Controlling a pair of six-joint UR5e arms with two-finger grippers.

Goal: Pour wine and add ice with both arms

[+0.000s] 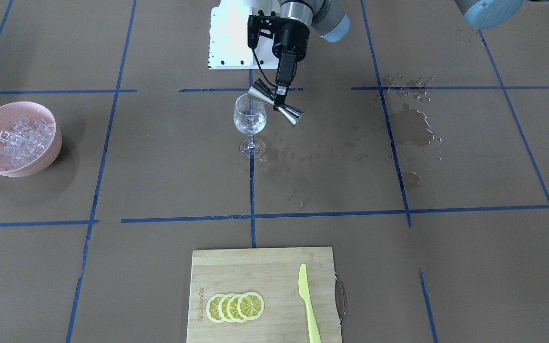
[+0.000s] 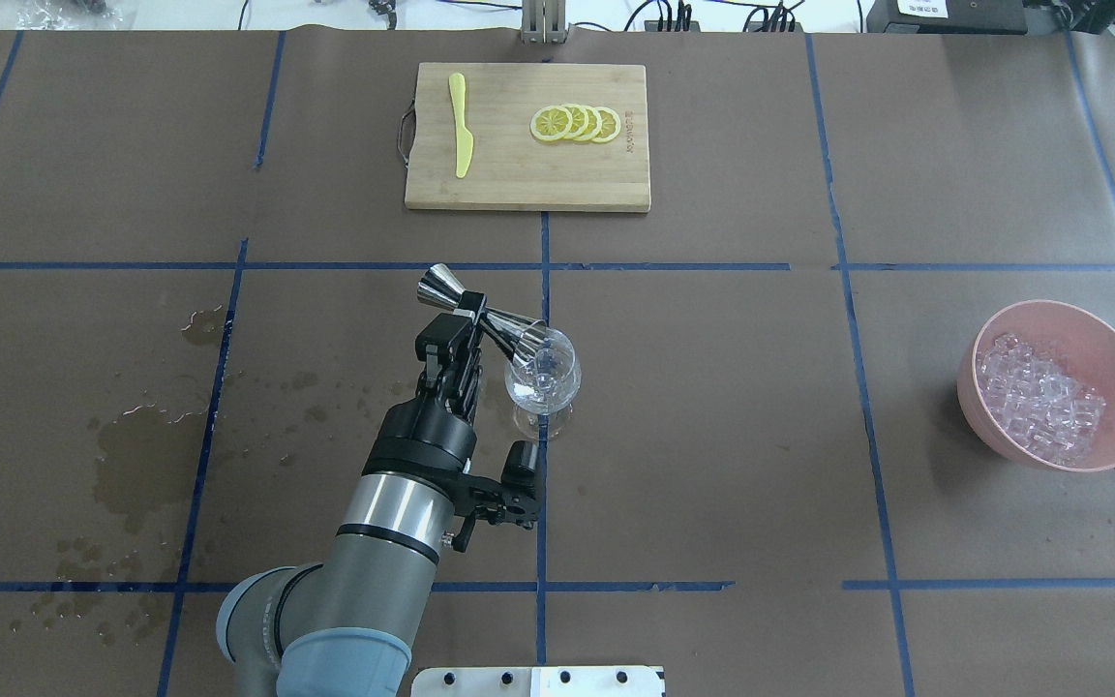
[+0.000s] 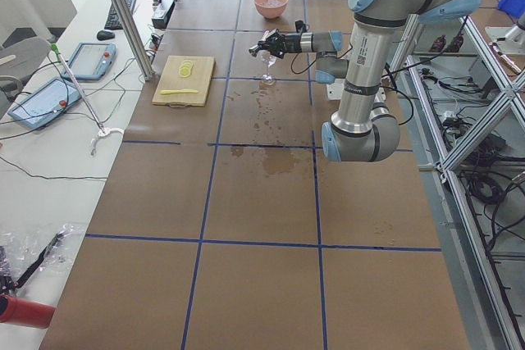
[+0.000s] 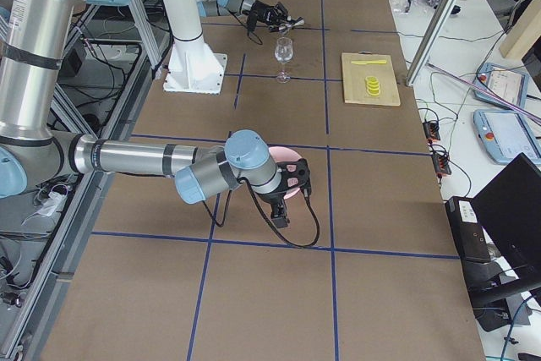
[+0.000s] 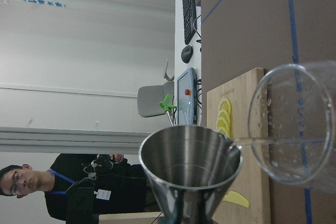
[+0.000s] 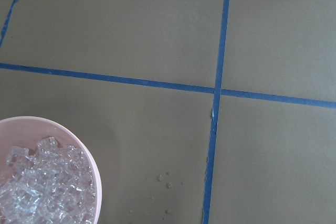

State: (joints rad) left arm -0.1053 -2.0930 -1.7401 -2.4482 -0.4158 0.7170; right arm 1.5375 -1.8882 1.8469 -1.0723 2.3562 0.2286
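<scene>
Jigger (image 2: 522, 333) and glass (image 2: 543, 382) come first. Our left end effector (image 2: 468, 312) clamps the steel jigger at its waist and holds it tipped, one cup over the glass rim. The left wrist view shows a thin clear stream (image 5: 252, 141) running from that cup's lip into the glass; overhead we see just the tilt. Wet patches (image 2: 136, 455) mark the surface (image 2: 712, 436) on the arm's left.

Ice (image 2: 1037, 402) lies heaped in a pink bowl (image 2: 1095, 334), well apart from the left end effector, off to its right. Only the exterior right view shows the right end effector (image 4: 297, 177), hanging just over that bowl; we cannot tell how its jaws stand. Farthest off, a board (image 2: 499, 184) carries lemon slices (image 2: 577, 123) and a knife (image 2: 462, 126).
</scene>
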